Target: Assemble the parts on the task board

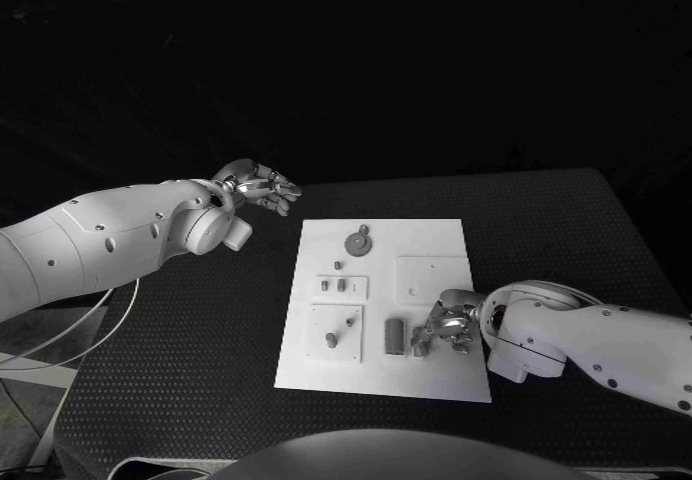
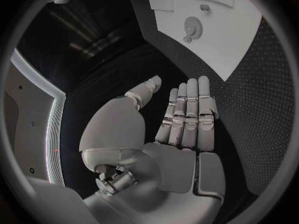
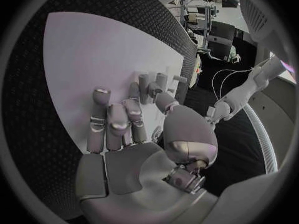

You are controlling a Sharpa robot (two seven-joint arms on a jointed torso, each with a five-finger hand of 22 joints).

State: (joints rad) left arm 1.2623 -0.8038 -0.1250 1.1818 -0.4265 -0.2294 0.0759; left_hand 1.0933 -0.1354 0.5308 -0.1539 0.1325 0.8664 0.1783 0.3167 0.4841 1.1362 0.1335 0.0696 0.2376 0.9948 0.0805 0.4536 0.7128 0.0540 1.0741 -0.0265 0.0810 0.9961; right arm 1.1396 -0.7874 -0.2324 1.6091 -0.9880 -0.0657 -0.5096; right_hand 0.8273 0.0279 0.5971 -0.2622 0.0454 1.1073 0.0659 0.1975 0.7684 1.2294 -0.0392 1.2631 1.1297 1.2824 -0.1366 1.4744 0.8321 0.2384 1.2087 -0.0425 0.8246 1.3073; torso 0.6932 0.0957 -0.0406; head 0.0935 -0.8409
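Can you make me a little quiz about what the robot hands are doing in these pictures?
1. True or false: the left hand is holding a part.
2. Which hand is over the task board? A) the left hand B) the right hand C) both hands
3. Fill in the gap: the gear-shaped round part lies near the board's ____ end, away from the robot.

Key:
1. False. Its fingers are spread and empty, off the board over the black table.
2. B. It is down at the board's near right part, beside some upright grey parts.
3. Far.
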